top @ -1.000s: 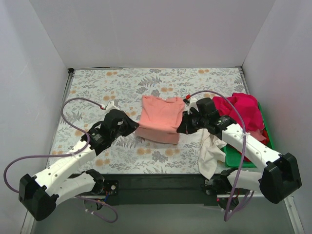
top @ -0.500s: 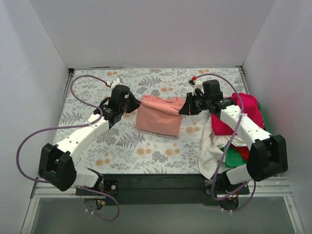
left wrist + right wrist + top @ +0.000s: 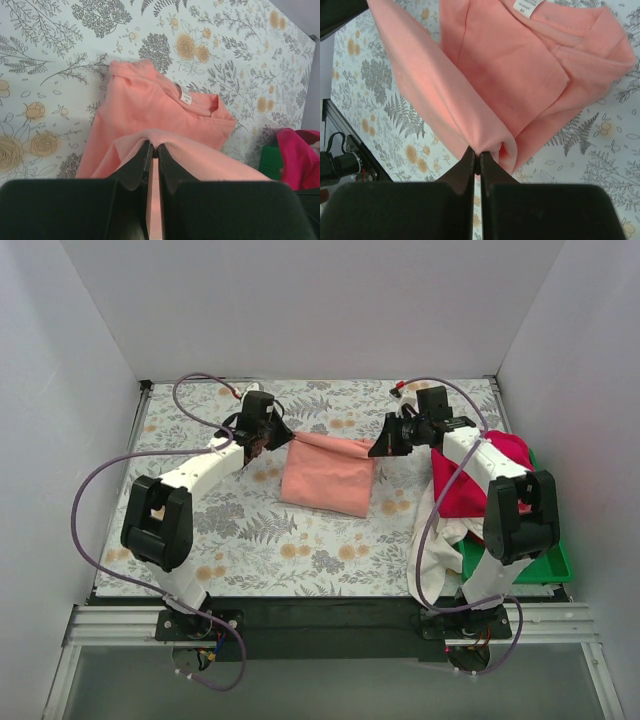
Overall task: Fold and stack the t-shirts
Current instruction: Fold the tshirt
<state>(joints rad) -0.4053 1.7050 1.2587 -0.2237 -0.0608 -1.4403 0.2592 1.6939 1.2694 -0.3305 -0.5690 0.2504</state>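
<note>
The salmon-pink t-shirt [image 3: 325, 475] lies mid-table, its near edge lifted and stretched between both grippers. My left gripper [image 3: 284, 439] is shut on the shirt's left corner [image 3: 150, 137]. My right gripper [image 3: 378, 449] is shut on the right corner [image 3: 487, 145]. The collar with its white tag [image 3: 185, 97] lies flat on the cloth below the lifted edge. A magenta shirt [image 3: 478, 465] and a white shirt [image 3: 435, 555] are heaped at the right.
A green plastic tray [image 3: 520, 565] sits at the right table edge under the heaped shirts. White walls close in the floral tablecloth [image 3: 200, 530] on three sides. Purple cables loop over both arms.
Both grippers have carried the shirt's near edge toward the far side, from the front of the shirt to above its far edge, folding it over.
</note>
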